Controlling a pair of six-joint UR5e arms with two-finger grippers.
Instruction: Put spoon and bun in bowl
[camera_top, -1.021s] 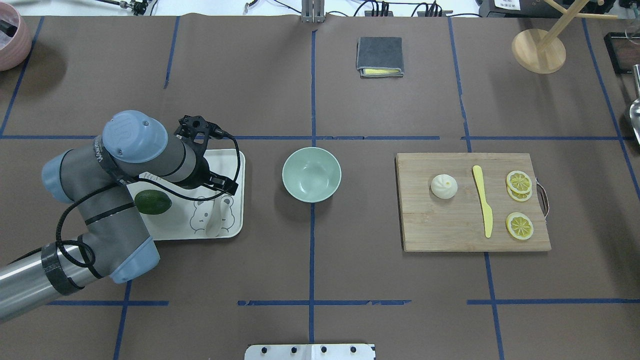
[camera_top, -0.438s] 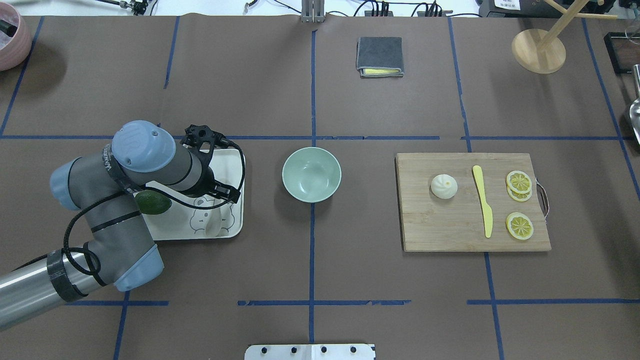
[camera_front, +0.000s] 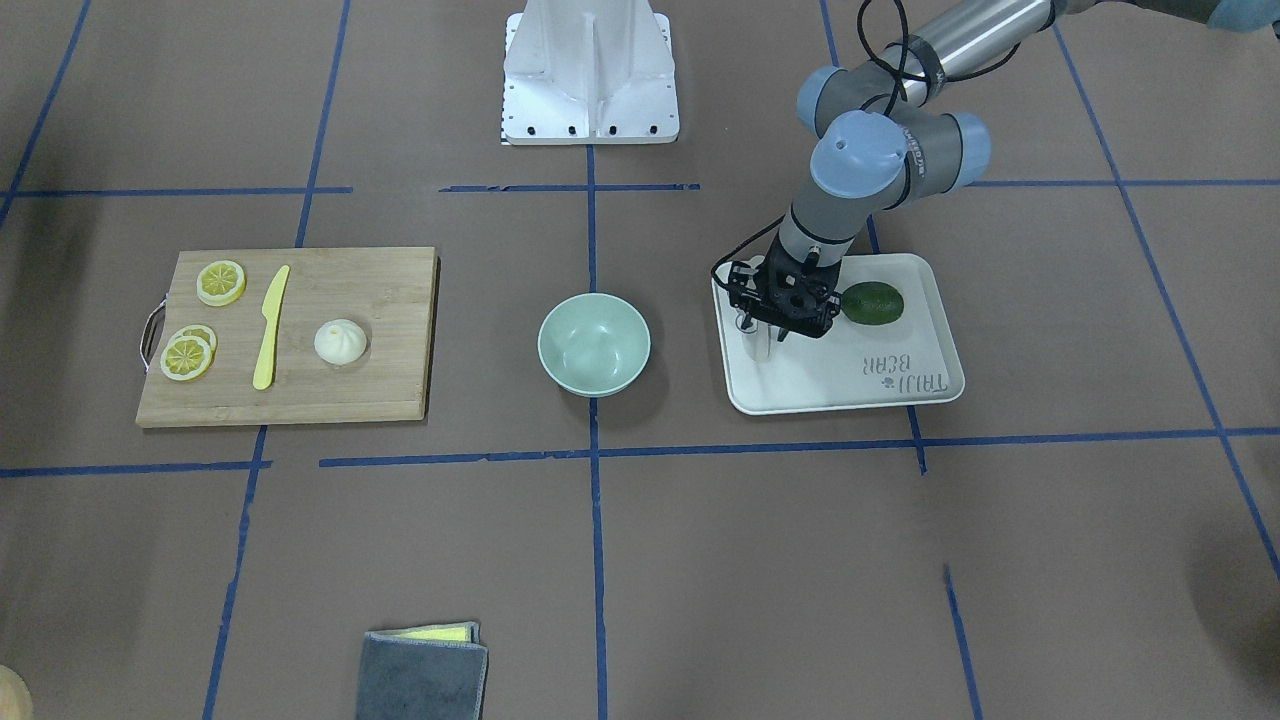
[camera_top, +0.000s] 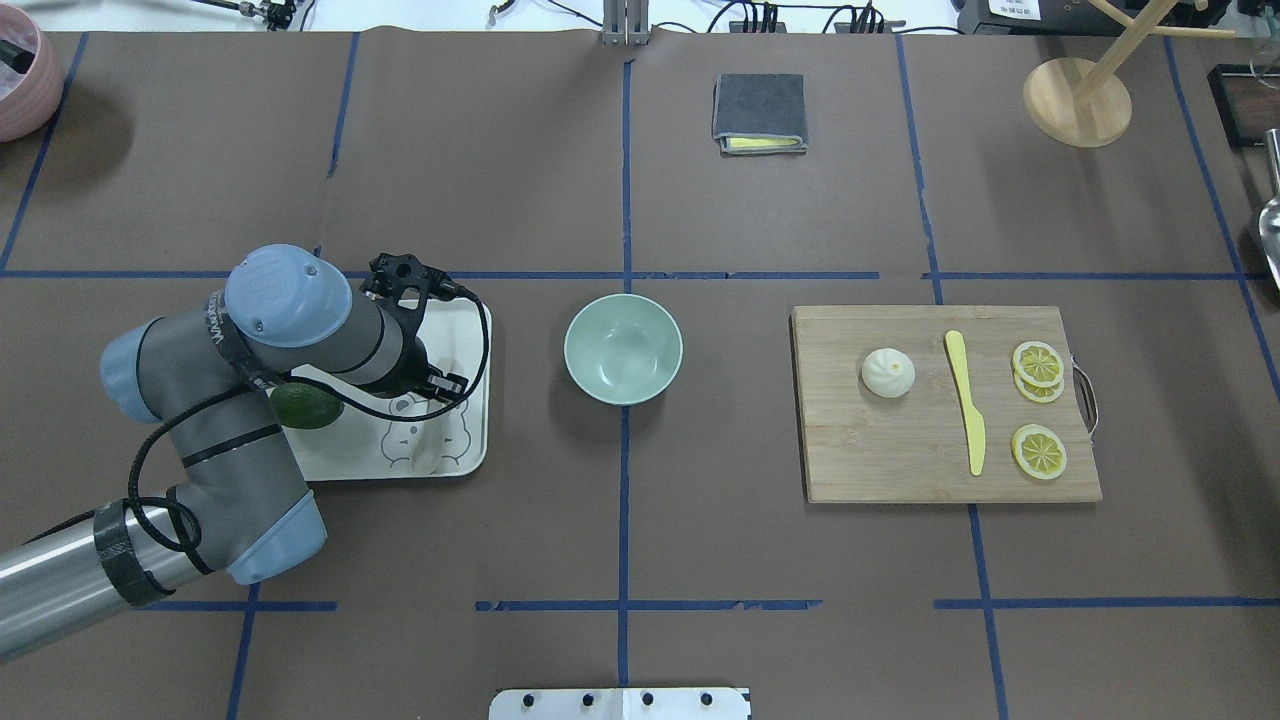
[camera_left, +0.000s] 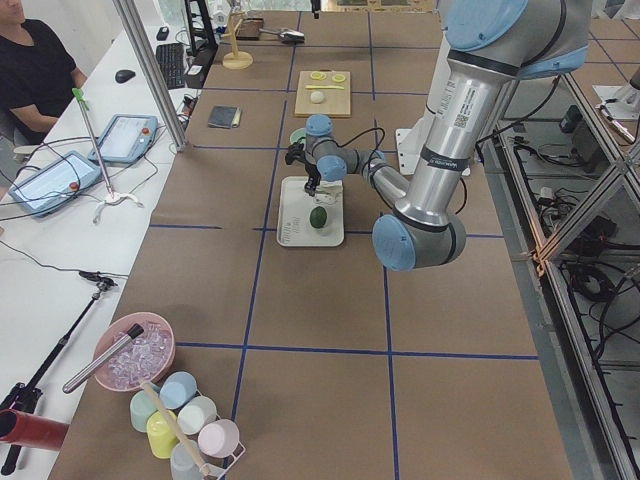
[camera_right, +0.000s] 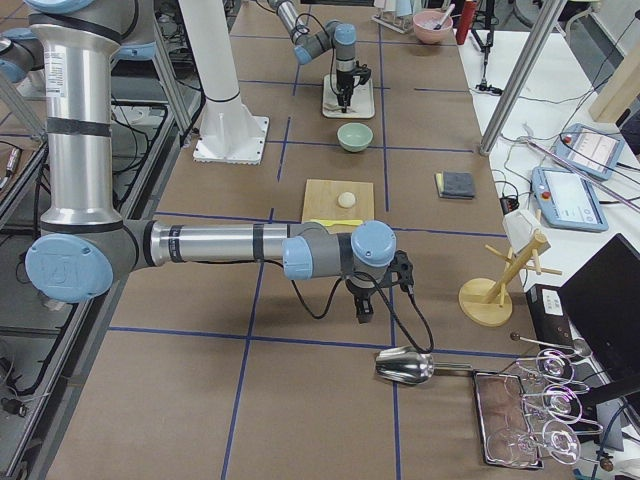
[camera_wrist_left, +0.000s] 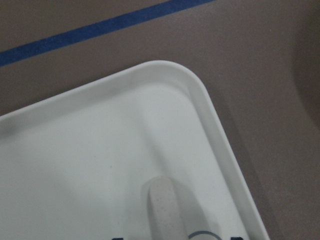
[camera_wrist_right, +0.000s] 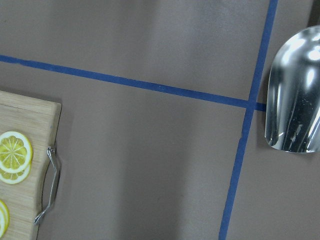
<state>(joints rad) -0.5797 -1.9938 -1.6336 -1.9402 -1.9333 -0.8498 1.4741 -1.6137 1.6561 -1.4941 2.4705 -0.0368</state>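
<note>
My left pincer (camera_front: 766, 330) hangs low over the white tray (camera_front: 850, 375), directly above the spoon (camera_top: 427, 448) lying there; its jaws are apart. Farther off stands the mint bowl (camera_front: 594, 345), then the bun (camera_front: 340, 341) on the cutting board (camera_front: 390, 300).

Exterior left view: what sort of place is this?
Likely a robotics lab: a grey-and-blue robot arm over a brown table gridded with blue tape, and a seated person beside a blue-framed tablet.
</note>
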